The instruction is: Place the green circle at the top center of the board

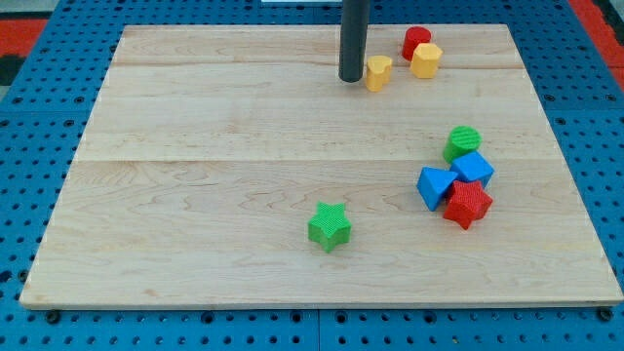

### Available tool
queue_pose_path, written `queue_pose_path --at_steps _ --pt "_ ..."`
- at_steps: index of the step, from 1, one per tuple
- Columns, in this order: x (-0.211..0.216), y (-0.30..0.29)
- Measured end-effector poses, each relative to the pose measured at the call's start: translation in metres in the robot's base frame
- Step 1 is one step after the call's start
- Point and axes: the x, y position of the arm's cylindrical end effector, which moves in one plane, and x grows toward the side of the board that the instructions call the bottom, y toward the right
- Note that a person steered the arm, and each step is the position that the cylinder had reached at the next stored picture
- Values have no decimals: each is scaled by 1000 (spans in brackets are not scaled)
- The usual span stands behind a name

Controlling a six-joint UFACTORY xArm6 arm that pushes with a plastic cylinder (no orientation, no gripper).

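Note:
The green circle (462, 142) sits at the view's right, at the upper end of a cluster with a blue cube (473, 170), a blue triangle (434, 186) and a red block (468, 204). My tip (350, 78) rests on the board near the top centre, far up and left of the green circle. It stands just left of a small yellow block (378, 72), close to it or touching.
A red block (416, 42) and a yellow block (426, 60) sit together at the top right of centre. A green star (330, 226) lies near the bottom centre. The wooden board (195, 195) lies on a blue pegboard table.

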Motion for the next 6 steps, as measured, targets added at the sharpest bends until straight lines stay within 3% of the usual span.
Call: queue_pose_path --at_steps 1,2,4,5,6 --pt "-17 37" --pt "19 46" --pt "29 101" --pt "48 158" --pt "112 173"
